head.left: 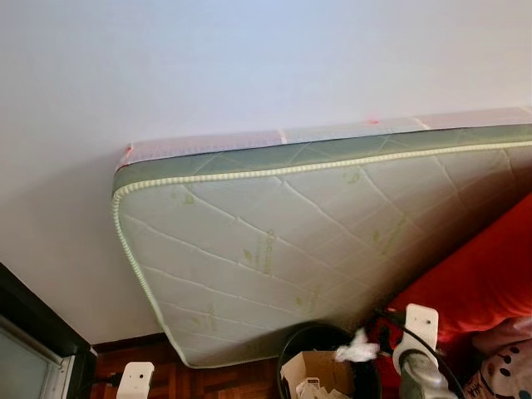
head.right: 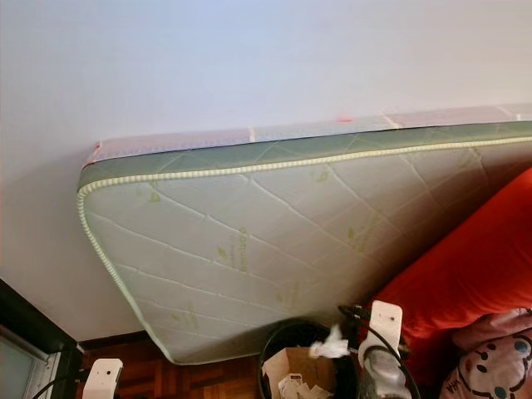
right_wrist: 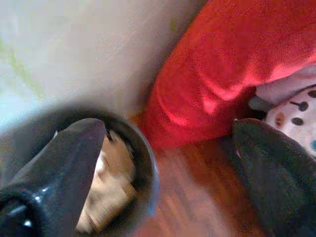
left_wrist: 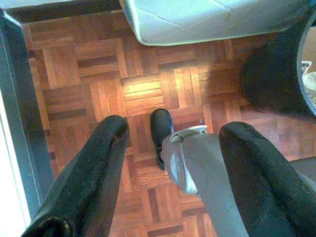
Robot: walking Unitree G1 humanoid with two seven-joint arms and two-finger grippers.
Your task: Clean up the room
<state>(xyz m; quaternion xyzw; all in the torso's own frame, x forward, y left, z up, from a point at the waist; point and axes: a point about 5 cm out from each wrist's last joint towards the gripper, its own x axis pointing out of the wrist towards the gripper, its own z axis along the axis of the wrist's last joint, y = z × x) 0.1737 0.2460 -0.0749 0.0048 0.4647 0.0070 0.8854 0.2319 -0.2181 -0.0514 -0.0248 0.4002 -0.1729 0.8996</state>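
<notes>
A black bin [head.left: 293, 342] stands on the parquet floor at the foot of a leaning mattress, holding cardboard [head.left: 312, 366] and paper scraps. A crumpled white tissue [head.left: 357, 349] is in the air above the bin, right beside my right arm [head.left: 420, 357]. In the right wrist view my right gripper [right_wrist: 165, 128] is open over the bin [right_wrist: 148, 168], with nothing between its fingers. My left gripper [left_wrist: 175, 126] hangs open above the floor, with my own black foot [left_wrist: 160, 131] below it.
A quilted white-and-green mattress [head.left: 291, 241] leans on the white wall. Red bedding [head.left: 482, 283] and a pink patterned fabric [head.left: 507, 366] lie to the right of the bin. A dark door frame [head.left: 33, 332] stands at the left. Parquet floor [left_wrist: 98, 79] lies between it and the bin.
</notes>
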